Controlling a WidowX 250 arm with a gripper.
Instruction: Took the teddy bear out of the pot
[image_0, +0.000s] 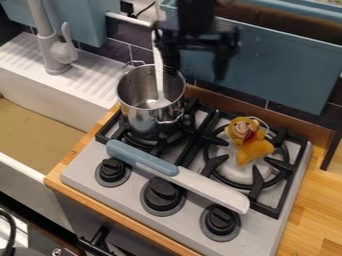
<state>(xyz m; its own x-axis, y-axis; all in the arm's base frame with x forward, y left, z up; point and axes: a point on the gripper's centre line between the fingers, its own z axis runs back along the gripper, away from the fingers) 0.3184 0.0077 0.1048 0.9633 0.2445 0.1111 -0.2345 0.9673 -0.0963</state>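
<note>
The black gripper (196, 68) hangs at the top of the view, above and behind the stove, with its two fingers wide apart and nothing between them. Below and left of it a shiny metal pot (141, 120) stands upright on the left burner. A white long-handled utensil (159, 75) leans inside the pot, its handle rising beside the gripper's left finger. The yellow-orange teddy bear (254, 149) is outside the pot, over the right burner on a pale round lid-like piece (242, 169).
A toy knife (207, 189) with a blue handle lies slantwise across the stove front, behind the black knobs (163, 194). The sink (40, 135) and faucet (53, 57) are at left. Blue panels (267, 67) stand behind the stove, and wooden counter (320, 200) extends right.
</note>
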